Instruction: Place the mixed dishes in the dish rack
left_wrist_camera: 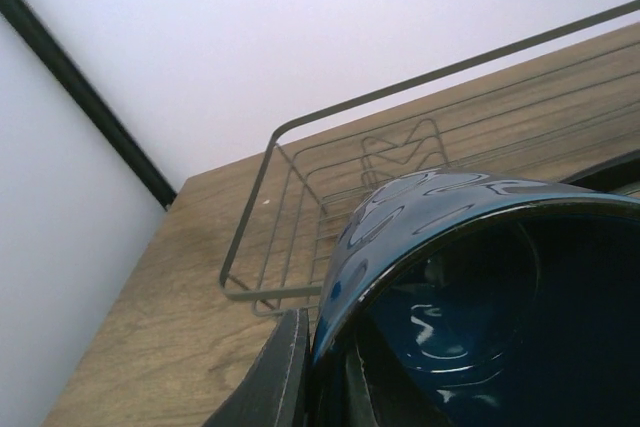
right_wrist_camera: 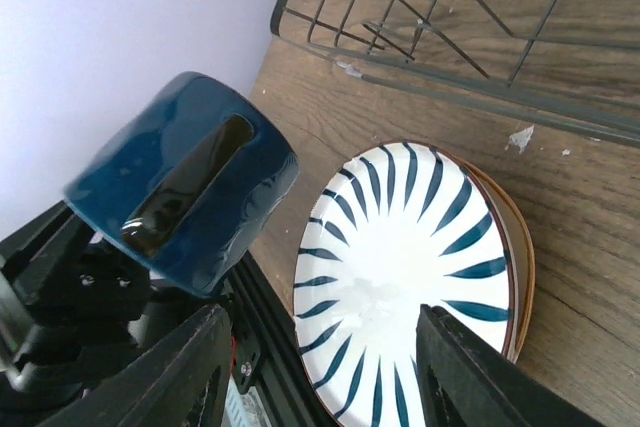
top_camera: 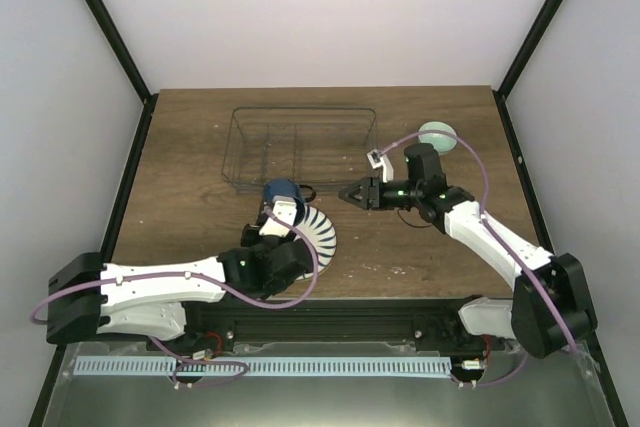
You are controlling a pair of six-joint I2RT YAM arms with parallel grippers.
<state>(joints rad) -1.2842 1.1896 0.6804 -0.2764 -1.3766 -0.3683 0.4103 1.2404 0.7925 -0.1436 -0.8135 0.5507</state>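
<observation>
wooden tabletop [top_camera: 190,177] is lying bare to the left of the dish rack [top_camera: 300,147], which is sitting toward the far edge with its low wire sides facing up. my left tool [top_camera: 283,211] is gripping the dark blue mug [top_camera: 280,192], tipped on its side, just short of the rack's near rail. my right tool [top_camera: 352,195] is hanging with its jaws spread and nothing between them, pointing left toward the mug, with free room between the two.

the top view is showing the small pale mint-green bowl [top_camera: 437,135] right of the rack, partly hidden by my right arm. the right wrist view is showing the white plate with dark blue radial stripes [right_wrist_camera: 400,277] lying on the yellow-orange plate [right_wrist_camera: 524,257], only the rim of that one peeking out. the left wrist view is looking into the mug's glossy inside, with a rack corner beyond.
</observation>
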